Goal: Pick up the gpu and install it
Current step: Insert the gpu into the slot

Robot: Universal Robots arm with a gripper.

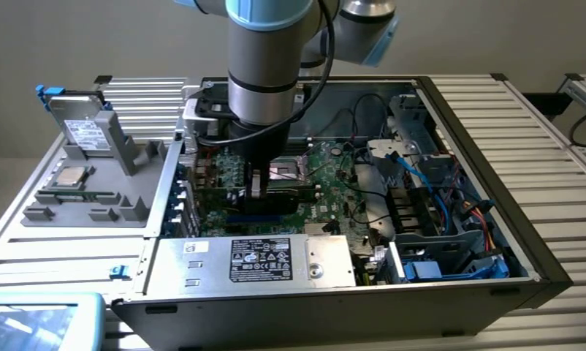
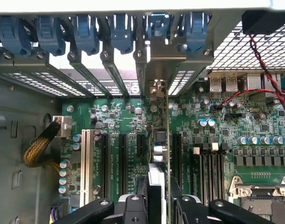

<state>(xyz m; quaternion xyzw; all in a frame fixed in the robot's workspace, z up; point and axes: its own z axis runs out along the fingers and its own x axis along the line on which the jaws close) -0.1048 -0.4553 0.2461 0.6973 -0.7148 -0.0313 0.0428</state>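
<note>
The pincer (image 2: 158,207) is clamping the gpu (image 2: 159,144) upright on edge, its bracket (image 2: 157,53) pointing ahead. That is seemingly so its lower edge is meeting the board (image 2: 226,135) beneath squarely.

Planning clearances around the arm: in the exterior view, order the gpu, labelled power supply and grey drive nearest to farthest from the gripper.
1. gpu, held in the gripper, inside the case.
2. power supply, lower in the exterior view.
3. grey drive, upright outside the case, exterior view's left.
</note>
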